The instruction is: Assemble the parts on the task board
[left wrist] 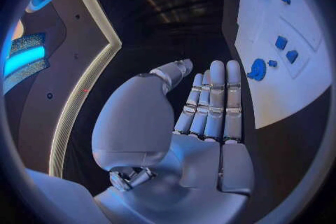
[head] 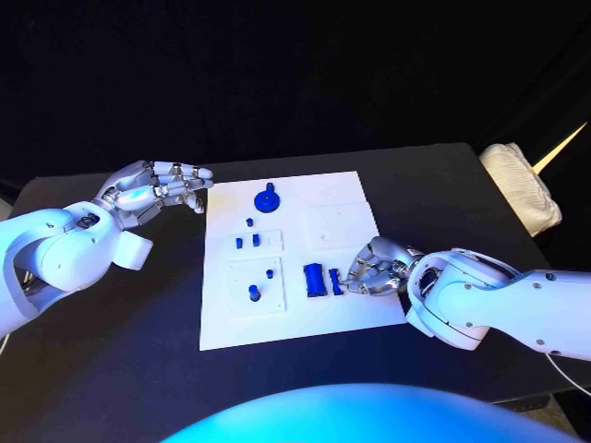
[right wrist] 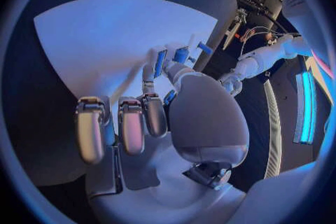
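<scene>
The white task board (head: 335, 221) lies mid-table with several blue parts on it: a round piece (head: 267, 197) at its far end, small pegs (head: 247, 242) in the middle, and two upright blocks (head: 313, 279) near its right front. My right hand (head: 369, 268) hovers at the board's right edge, a finger and the thumb closed just beside the narrow blue block (right wrist: 160, 63), the other fingers curled. My left hand (head: 156, 189) hovers off the board's far left corner, fingers (left wrist: 210, 101) straight and holding nothing. The left wrist view shows the board (left wrist: 280, 101) and the round piece (left wrist: 257, 69).
A pale folded cloth (head: 522, 185) lies at the table's far right corner. Black tabletop (head: 123, 332) stretches to the left of the board and in front of it.
</scene>
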